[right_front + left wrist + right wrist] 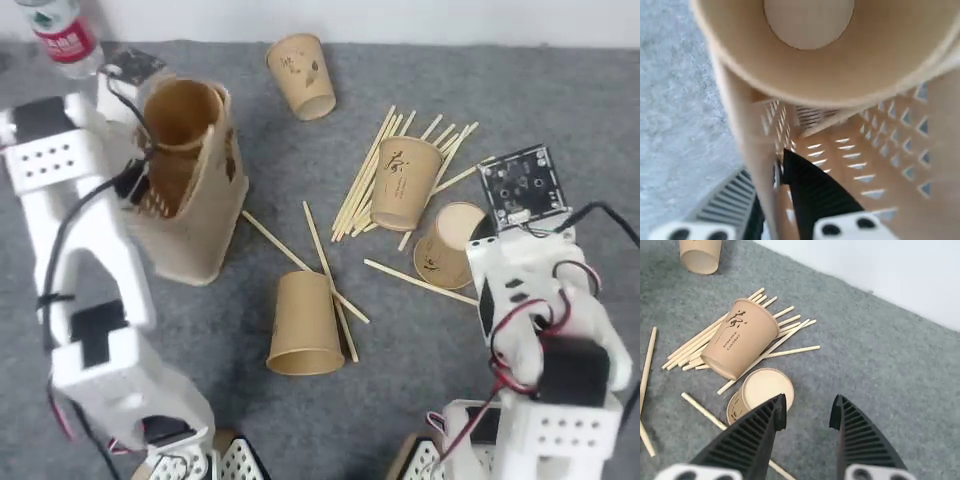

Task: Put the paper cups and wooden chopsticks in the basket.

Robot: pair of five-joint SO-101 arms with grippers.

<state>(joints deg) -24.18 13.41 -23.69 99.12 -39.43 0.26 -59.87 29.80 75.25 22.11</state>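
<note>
Paper cup point(183, 112) sits in the mouth of the basket point(205, 230) by the left gripper point(780, 165) (its hold cannot be told). The right gripper point(807, 412), spread apart, hangs near another cup point(760, 390), the likely next pick: lower, then close.

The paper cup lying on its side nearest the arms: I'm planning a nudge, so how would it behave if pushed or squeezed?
Tapered and on its side, the paper cup would probably roll in a curve. Its thin wall likely dents under a squeeze. It looks light, so the chopsticks beside it might deflect it.
</note>
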